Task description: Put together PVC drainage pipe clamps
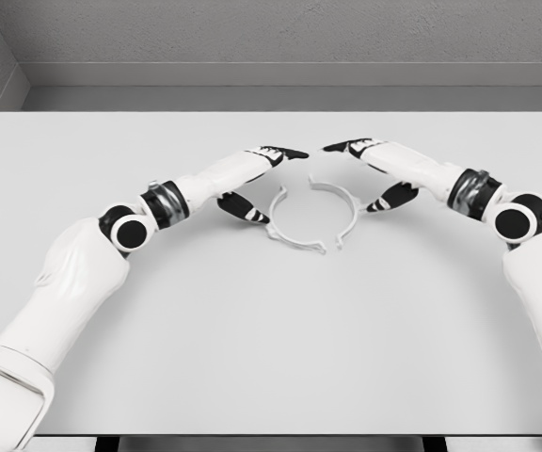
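White clamp halves [310, 218] lie mid-bench, towards the far edge, ends nearly meeting. Left hand [257, 179] and right hand [376, 172] flank them, fingers spread, gripping nothing. Risk: uneven pushes could skid one half, misaligning the joints.

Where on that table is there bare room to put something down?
The table is bare in front of the clamp halves, between both forearms, and behind the fingertips. It is crowded mid-table, where the left hand and right hand flank the clamp.
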### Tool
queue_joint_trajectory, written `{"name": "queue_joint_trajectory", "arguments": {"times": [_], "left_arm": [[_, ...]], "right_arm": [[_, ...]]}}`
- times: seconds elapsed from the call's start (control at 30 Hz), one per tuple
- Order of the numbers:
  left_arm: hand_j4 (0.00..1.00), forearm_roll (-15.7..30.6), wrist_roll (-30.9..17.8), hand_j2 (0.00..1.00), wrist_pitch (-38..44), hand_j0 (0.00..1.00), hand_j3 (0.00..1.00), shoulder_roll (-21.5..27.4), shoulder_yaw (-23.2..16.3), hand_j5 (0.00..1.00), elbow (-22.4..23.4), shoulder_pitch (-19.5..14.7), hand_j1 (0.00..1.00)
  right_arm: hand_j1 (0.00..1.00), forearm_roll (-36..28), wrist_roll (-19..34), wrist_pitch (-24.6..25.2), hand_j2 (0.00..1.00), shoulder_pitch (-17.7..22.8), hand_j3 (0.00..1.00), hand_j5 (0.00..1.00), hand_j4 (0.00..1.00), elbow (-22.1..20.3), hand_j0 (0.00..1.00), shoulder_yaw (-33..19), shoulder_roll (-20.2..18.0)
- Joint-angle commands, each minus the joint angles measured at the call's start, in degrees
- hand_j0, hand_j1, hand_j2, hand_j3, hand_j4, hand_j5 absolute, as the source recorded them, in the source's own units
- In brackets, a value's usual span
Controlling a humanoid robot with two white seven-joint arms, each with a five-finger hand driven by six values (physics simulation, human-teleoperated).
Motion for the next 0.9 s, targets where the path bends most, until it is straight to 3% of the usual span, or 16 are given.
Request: {"name": "queue_joint_trajectory", "arguments": {"times": [0.0, 0.17, 0.27, 0.4, 0.57, 0.67, 0.87], "left_arm": [[1.0, 0.2, -0.2, 1.0, 0.1, 1.0, 1.0, -0.5, 0.0, 1.0, 0.0, 0.0, 1.0], [1.0, 0.2, -0.2, 1.0, 0.1, 1.0, 1.0, -0.7, 0.1, 1.0, -0.1, 0.0, 1.0], [1.0, 0.2, -0.2, 1.0, 0.1, 1.0, 1.0, -1.0, 0.1, 1.0, -0.1, 0.0, 1.0], [1.0, 0.2, -0.2, 1.0, 0.1, 1.0, 1.0, -1.1, 0.1, 1.0, -0.2, 0.0, 1.0], [1.0, 0.2, -0.2, 1.0, 0.1, 1.0, 1.0, -1.5, 0.2, 1.0, -0.2, 0.0, 1.0], [1.0, 0.2, -0.2, 1.0, 0.1, 1.0, 1.0, -1.9, 0.3, 1.0, -0.2, 0.0, 1.0], [1.0, 0.3, -0.2, 1.0, 0.1, 1.0, 1.0, -1.4, 1.3, 1.0, 0.2, -0.9, 1.0]], "right_arm": [[1.0, -4.2, 0.1, 0.2, 1.0, 0.0, 1.0, 1.0, 1.0, 0.0, 1.0, -0.3, -3.7], [1.0, -8.4, 0.1, 0.2, 1.0, 0.0, 1.0, 1.0, 1.0, 0.0, 1.0, -1.2, -8.6], [1.0, -8.5, 0.1, 0.2, 1.0, 2.4, 1.0, 1.0, 1.0, -3.2, 1.0, -4.6, -10.5], [1.0, -8.8, 0.1, 0.2, 1.0, 3.5, 1.0, 1.0, 1.0, -4.3, 1.0, -4.9, -11.2], [1.0, -12.3, 0.2, 0.2, 1.0, 10.5, 1.0, 1.0, 1.0, -12.0, 1.0, -9.6, -13.5], [1.0, -12.5, 0.2, 0.2, 1.0, 17.3, 1.0, 1.0, 1.0, -18.1, 1.0, -16.8, -13.7], [1.0, -13.9, 0.0, 0.2, 1.0, 18.7, 1.0, 1.0, 1.0, -16.9, 1.0, -18.1, -13.4]]}}
